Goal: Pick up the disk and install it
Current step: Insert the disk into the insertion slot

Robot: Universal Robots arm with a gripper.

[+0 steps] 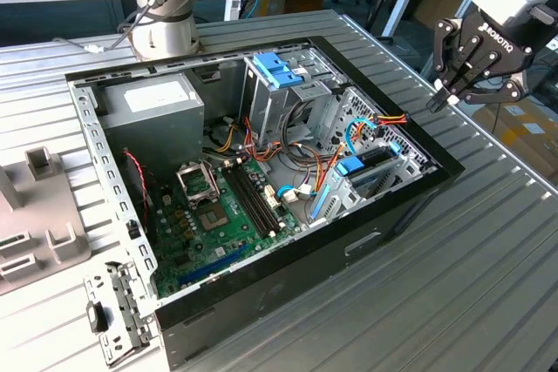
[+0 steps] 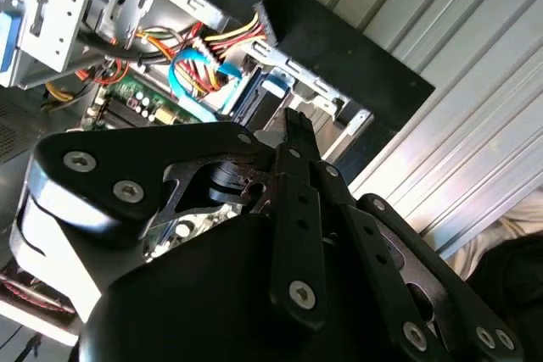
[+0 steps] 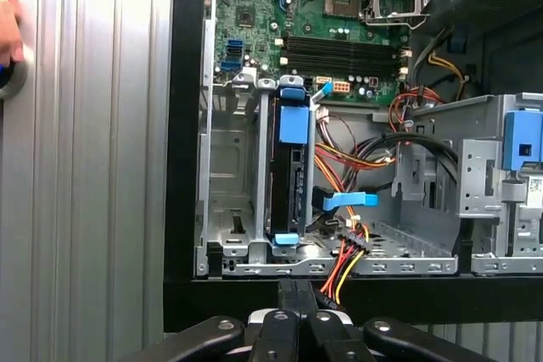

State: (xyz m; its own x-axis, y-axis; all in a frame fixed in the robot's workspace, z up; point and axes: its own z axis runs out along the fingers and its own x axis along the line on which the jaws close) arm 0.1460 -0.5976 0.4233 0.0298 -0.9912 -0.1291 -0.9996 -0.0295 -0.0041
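Exterior view: the black gripper (image 1: 446, 93) hangs at the upper right of the frame, above the ribbed metal table (image 1: 488, 250), its jaws closed on nothing. The dark disk with blue plastic rails (image 1: 370, 165) stands on edge in the drive cage, at the right side of the open black computer case (image 1: 288, 276).

In the first wrist view the disk (image 3: 288, 177) sits at frame centre, just above the closed fingertips (image 3: 295, 292).

No legible labels or numbers, white sticker on power supply (image 1: 155, 98) (blank-looking)

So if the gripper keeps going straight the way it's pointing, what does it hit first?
Probably the black edge of the computer case, just ahead of the gripper. The disk, standing in the drive cage, lies beyond it. Depth is unclear.
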